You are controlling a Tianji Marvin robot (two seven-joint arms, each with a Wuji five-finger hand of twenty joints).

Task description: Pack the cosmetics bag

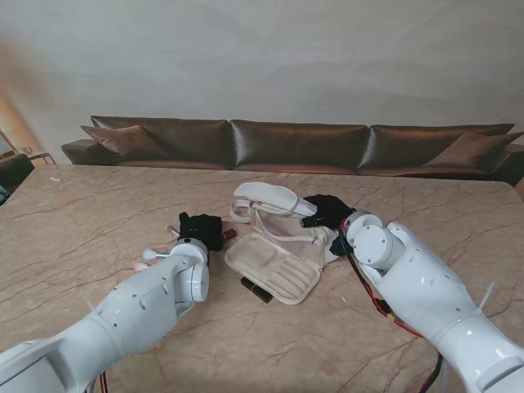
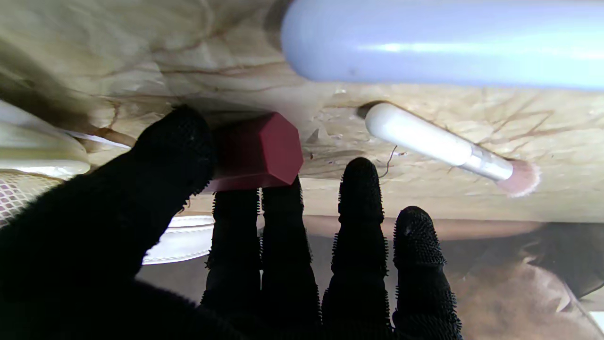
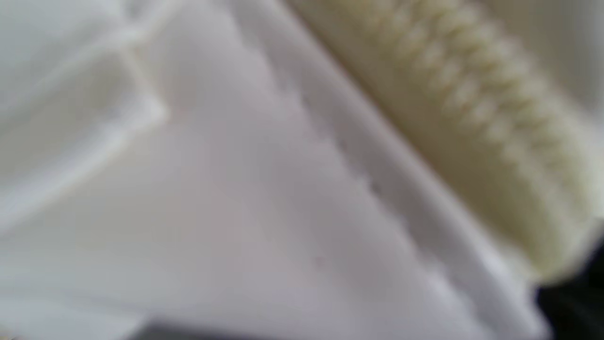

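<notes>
Packing barely begun: cosmetics bag (image 1: 274, 250) open, left hand (image 2: 226, 226) pinching maroon lipstick (image 2: 257, 151) on table, brush (image 2: 443, 148) + dark tube (image 1: 256, 290) still out; right hand (image 1: 327, 211) at bag edge, grip unclear.

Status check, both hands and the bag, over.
Left hand pinching dark red hexagonal tube on the table. Right hand at the open white cosmetics bag, grip unclear. Makeup brush lies loose beside the left hand.

Past my marble table (image 1: 98, 213) runs a long brown leather sofa (image 1: 295, 146) with cushions at both ends, set against a plain pale wall (image 1: 270, 57)
</notes>
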